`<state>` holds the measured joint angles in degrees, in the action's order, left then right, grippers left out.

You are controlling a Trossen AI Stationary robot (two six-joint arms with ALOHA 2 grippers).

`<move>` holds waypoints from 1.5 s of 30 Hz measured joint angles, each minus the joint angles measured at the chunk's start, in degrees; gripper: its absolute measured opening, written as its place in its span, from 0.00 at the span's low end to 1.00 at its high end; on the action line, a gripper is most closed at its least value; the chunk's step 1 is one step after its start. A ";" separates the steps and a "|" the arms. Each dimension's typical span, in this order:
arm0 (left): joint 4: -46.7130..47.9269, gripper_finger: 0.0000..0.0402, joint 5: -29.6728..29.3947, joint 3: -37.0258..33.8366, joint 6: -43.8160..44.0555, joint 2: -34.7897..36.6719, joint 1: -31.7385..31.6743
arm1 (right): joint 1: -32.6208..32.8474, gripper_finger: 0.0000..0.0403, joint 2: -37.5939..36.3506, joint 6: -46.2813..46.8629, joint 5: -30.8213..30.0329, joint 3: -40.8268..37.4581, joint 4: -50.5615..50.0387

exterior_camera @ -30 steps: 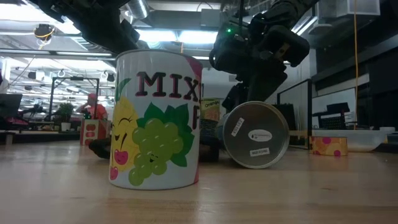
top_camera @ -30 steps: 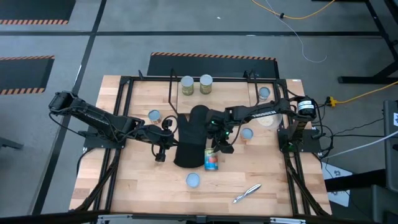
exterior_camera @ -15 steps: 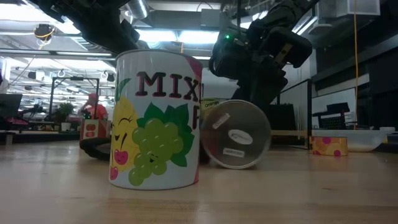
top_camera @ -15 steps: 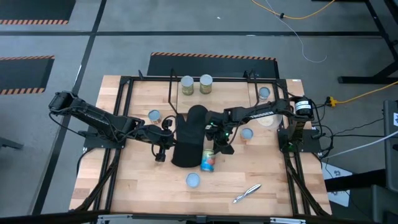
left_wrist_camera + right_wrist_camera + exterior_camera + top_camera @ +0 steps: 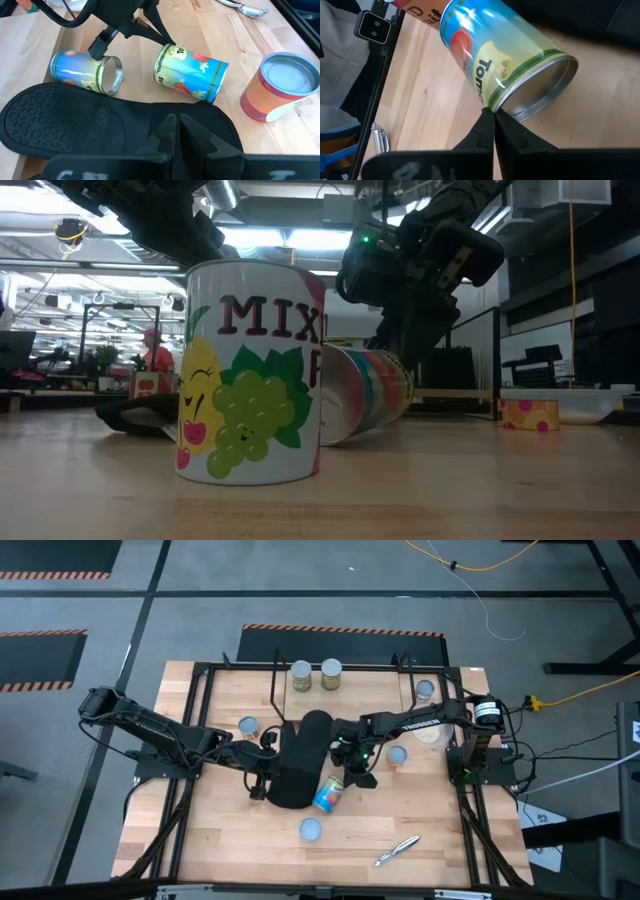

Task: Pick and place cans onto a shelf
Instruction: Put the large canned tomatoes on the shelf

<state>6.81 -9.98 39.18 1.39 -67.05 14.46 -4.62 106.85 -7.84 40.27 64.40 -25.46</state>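
A blue tomato-label can lies on its side on the table beside a black mat. My right gripper is shut at that can's far-right end. My left gripper is shut by the mat's left edge, and in its wrist view the tips stand over the mat. An upright fruit-label can stands near the front edge. A second blue can lies on its side against the mat. I cannot pick out the shelf in these views. My right gripper has its shut fingertips against the lying can's wall right at the rim of its silvery end. The fingers slant down from the table's far right. The can lies on its side on the table. My left gripper may touch the mat; I cannot tell.
Two cans stand at the far edge. Other cans stand at the left, at the far right and right of the arm. A silvery pen-like item lies at the near right. Black frame rods border the table.
The lying can has turned about on the table. Its round end faced the near edge before; now its side shows there and it lies slantwise, a little farther left. The mat's near end has swung toward the table's left edge, while its far end stayed put.
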 joint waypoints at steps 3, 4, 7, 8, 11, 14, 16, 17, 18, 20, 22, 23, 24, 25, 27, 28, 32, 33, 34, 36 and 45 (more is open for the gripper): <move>0.00 0.03 -0.01 0.00 0.00 0.00 0.00 | -0.01 0.00 -0.19 0.27 1.55 -0.02 -0.32; 0.00 0.03 0.00 0.00 0.00 0.00 -0.01 | -0.02 0.00 -0.49 0.56 1.56 -0.07 -0.47; 0.00 0.03 -0.01 0.00 0.00 0.00 -0.01 | -0.02 0.00 -1.88 1.57 1.47 -0.07 -1.30; 0.00 0.03 0.00 0.00 0.00 0.00 -0.02 | -0.02 0.00 -2.44 1.60 1.44 -0.07 -1.52; 0.00 0.03 -0.01 0.00 0.01 0.00 -0.02 | -0.04 0.00 -4.45 1.62 0.82 -0.07 -2.99; 0.00 0.03 0.00 0.00 0.02 0.00 0.00 | -0.04 0.00 -6.91 1.62 -0.37 -0.07 -4.92; 0.00 0.03 0.00 0.00 0.00 0.00 0.00 | -0.04 0.00 -8.72 1.62 -1.14 -0.07 -6.39; 0.00 0.03 0.00 0.00 0.02 0.00 -0.01 | -0.04 0.00 -9.70 1.62 -1.66 -0.07 -7.34; 0.00 0.03 0.00 0.00 0.00 0.00 -0.02 | -0.04 0.00 -10.77 1.64 -2.49 -0.07 -8.02; 0.01 0.03 0.00 0.00 0.02 0.00 -0.01 | -0.04 0.00 -12.86 1.60 -4.40 -0.07 -9.93; 0.02 0.03 0.00 0.00 0.01 0.00 -0.02 | -0.10 0.00 -15.23 1.61 -6.68 -0.07 -12.24; 0.00 0.03 0.00 0.00 0.02 0.00 0.00 | -0.11 0.00 -16.52 1.60 -7.88 -0.07 -13.08; 0.00 0.03 0.00 0.00 0.00 0.00 -0.02 | -0.17 0.00 -17.80 1.60 -9.36 0.08 -14.25; 0.00 0.03 0.00 0.00 0.00 0.00 -0.02 | -0.20 0.00 -19.02 1.58 -11.05 0.55 -16.16; 0.00 0.03 0.00 0.00 0.00 0.00 -0.02 | -0.20 0.00 -20.76 1.54 -15.19 2.64 -20.53; 0.00 0.03 -0.01 0.00 0.00 0.00 -0.02 | -0.20 0.00 -21.46 1.47 -17.63 4.18 -23.05; 0.00 0.03 -0.02 0.00 0.00 0.00 -0.02 | -0.34 0.00 -22.32 1.26 -27.96 12.35 -33.69; 0.00 0.03 -0.02 0.00 0.00 0.00 -0.02 | -0.54 0.00 -22.30 1.16 -30.38 14.56 -36.11; 0.00 0.03 -0.02 0.00 0.00 0.00 -0.02 | -0.81 0.00 -22.29 1.14 -32.52 16.61 -38.09; -0.01 0.03 -0.02 0.00 0.00 0.00 -0.02 | -1.81 0.00 -22.32 0.94 -36.64 20.53 -41.53; 0.00 0.03 -0.02 0.00 0.00 0.00 -0.02 | -11.06 0.00 -22.28 -6.76 -49.72 30.04 -48.34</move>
<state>6.80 -10.00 39.18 1.39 -67.05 14.44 -15.68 84.57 -14.59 -9.45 94.44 -73.79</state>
